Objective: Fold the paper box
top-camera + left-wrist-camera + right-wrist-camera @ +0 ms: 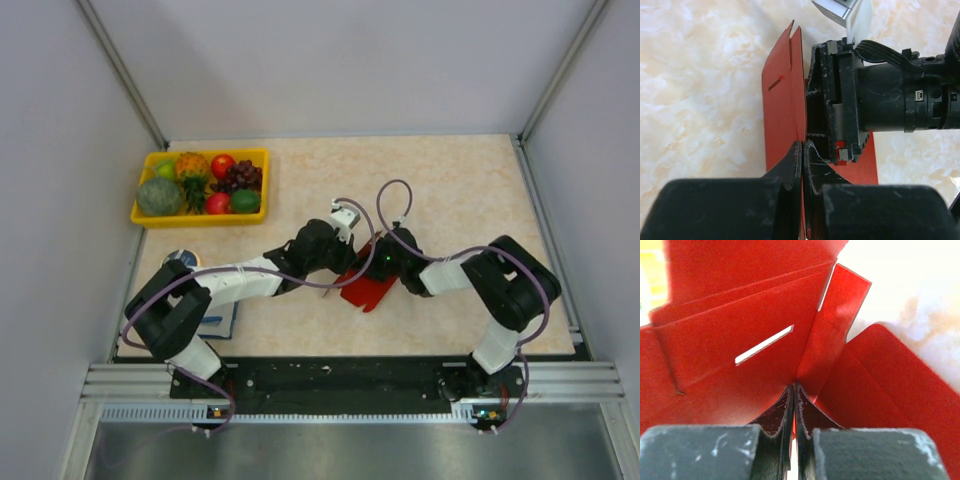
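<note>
The paper box (368, 289) is a thin bright red cardboard piece with a slot and tabs, held between both grippers at the table's middle. My left gripper (345, 268) is shut on an upright panel of it; in the left wrist view (803, 146) the panel (782, 100) stands on edge between the fingers. My right gripper (380, 262) is shut on another fold of it; in the right wrist view (794, 389) the slotted panel (730, 340) and a raised flap (832, 325) fill the frame. The right gripper's body (850, 100) sits right beside the left fingers.
A yellow fruit tray (145, 215) holding several toy fruits stands at the back left. A blue notebook (218, 322) lies under the left arm near the front edge, with a small round object (181, 258) behind it. Grey walls enclose the table.
</note>
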You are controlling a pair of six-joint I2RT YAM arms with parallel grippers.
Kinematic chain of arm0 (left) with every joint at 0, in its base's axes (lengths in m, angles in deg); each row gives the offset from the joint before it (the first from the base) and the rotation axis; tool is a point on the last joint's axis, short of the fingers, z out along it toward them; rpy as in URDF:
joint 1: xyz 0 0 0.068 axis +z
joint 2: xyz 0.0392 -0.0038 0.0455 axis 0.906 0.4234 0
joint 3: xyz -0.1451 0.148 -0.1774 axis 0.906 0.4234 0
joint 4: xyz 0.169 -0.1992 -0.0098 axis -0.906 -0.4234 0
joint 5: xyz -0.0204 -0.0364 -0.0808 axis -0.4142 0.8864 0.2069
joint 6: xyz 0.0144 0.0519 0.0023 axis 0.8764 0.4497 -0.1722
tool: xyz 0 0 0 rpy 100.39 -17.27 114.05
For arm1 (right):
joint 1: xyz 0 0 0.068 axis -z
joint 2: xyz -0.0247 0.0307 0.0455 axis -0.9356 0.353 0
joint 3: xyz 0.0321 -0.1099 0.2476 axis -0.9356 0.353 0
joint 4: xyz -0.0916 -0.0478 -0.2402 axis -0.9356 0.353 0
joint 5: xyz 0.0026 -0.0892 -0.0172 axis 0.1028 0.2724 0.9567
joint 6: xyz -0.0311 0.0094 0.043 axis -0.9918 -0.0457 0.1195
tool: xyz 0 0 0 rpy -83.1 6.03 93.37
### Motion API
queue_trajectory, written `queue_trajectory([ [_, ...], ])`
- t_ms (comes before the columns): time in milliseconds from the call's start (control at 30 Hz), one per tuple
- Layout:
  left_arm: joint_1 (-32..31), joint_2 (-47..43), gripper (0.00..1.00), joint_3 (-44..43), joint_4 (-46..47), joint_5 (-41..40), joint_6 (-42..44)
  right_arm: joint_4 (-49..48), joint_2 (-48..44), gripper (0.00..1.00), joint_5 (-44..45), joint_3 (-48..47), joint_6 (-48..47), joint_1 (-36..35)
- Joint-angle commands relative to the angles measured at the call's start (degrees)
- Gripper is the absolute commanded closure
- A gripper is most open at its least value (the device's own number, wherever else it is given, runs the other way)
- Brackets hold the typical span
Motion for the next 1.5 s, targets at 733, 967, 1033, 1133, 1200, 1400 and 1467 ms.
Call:
queue_trajectory([
  [733, -2.5, -0.4, 1.00, 1.2, -2.2, -0.7, 14.7, 41.9, -22.0, 0.41, -1.9, -16.2, 1.9, 6.7],
  [967, -2.6, -0.4, 1.00, 1.6, -1.7, -3.2, 17.8, 46.6, -16.4, 0.50, 1.6, -20.0, 9.0, 3.4],
  [1033, -2.7, -0.6, 1.00, 2.2, -0.7, -5.9, 18.3, 47.4, -17.0, 0.50, 3.0, -19.3, 9.6, 3.4],
  [1133, -3.0, -0.2, 1.00, 2.3, 0.1, -8.2, 19.5, 47.5, -17.0, 0.50, 3.5, -18.7, 11.0, 3.3],
  [1200, -3.9, -0.3, 1.00, 2.4, 0.5, -9.6, 20.9, 47.5, -15.4, 0.52, 2.8, -19.0, 11.7, 3.4],
  [1400, -5.9, -1.1, 1.00, 3.3, 2.2, -10.6, 22.7, 46.6, -12.0, 0.54, 3.8, -22.2, 11.0, 3.4],
  [1467, -6.7, -1.1, 1.00, 3.3, 2.4, -11.2, 23.2, 46.2, -11.6, 0.54, 3.5, -22.7, 10.5, 3.4],
])
